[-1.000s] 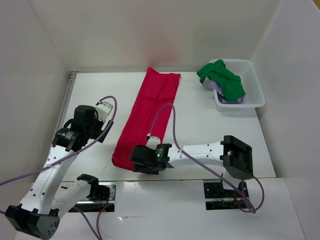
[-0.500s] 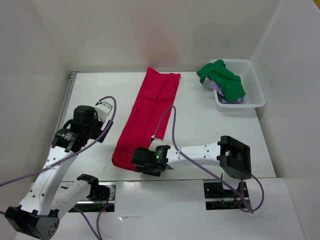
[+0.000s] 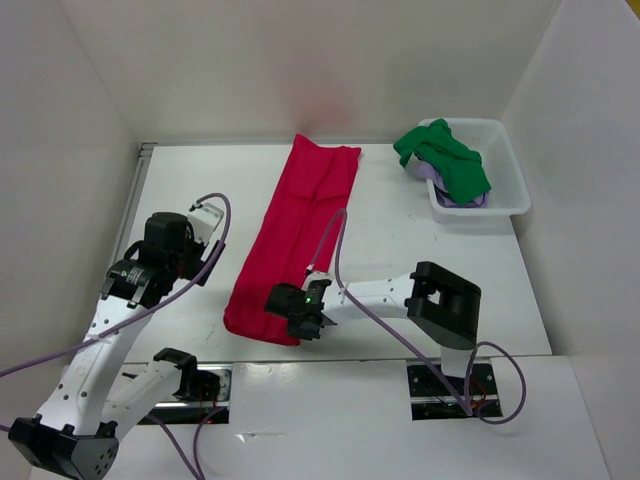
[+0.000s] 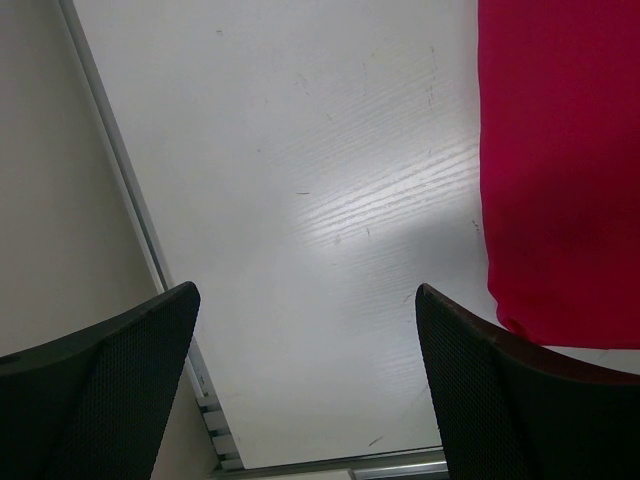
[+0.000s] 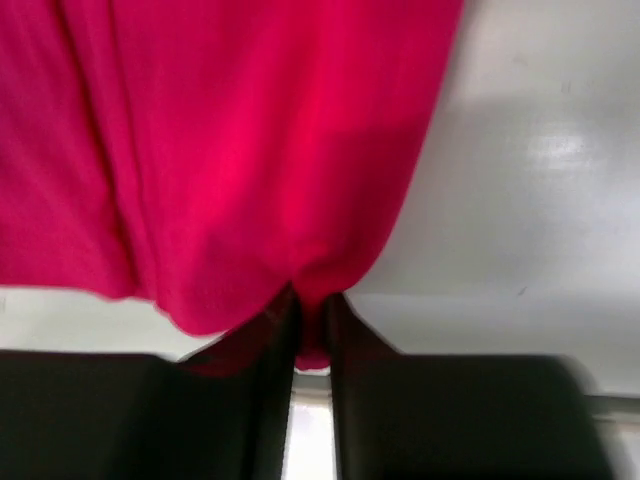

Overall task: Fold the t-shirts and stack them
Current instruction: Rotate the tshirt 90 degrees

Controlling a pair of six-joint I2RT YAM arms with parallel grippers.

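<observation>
A white tabletop (image 3: 420, 240) is walled in by plain white panels, with two robot arms mounted at its near edge. A red shirt (image 3: 300, 220), folded into a long narrow strip, lies flat on the tabletop. It runs from the far edge at the centre diagonally down towards the near left.

The right arm reaches low across the near side. The right tool (image 3: 300, 325) is at the strip's near end, at its right-hand corner. In the right wrist view, its two dark fingers (image 5: 265, 345) stand close together, clamped on a small pinch of the red cloth, which bunches into a pucker between them. The rest of the shirt spreads away above the pinch.

The left arm is raised over the left side of the tabletop, apart from the shirt. In the left wrist view, the left tool (image 4: 305, 292) has its fingers spread wide with nothing between them. Bare tabletop lies below, and the strip's left edge and near end show at the right.

At the far right corner sits a white plastic basket (image 3: 508, 165). A crumpled green shirt (image 3: 450, 160) is heaped in it and spills over its left rim. A pale purple shirt (image 3: 462, 201) lies beneath the green one and is mostly hidden.
</observation>
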